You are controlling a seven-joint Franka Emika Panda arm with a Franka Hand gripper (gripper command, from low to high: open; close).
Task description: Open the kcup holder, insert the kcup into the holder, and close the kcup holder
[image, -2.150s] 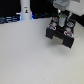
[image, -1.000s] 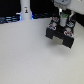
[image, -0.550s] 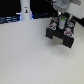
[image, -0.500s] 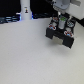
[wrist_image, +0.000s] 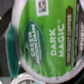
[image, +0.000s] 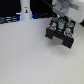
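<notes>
— Surface? Room?
— Pale, plain tabletop (image: 25, 55) across most of the exterior frame; dark band along the top edge, white post (image: 25, 10) upper left.
— And the kcup holder?
— Upper right, black kcup holder (image: 61, 34), pods in its slots.
— Gripper?
— Gripper (image: 63, 15) above it, pinching the kcup (wrist_image: 47, 37); green "Dark Magic" lid fills the wrist view.
</notes>
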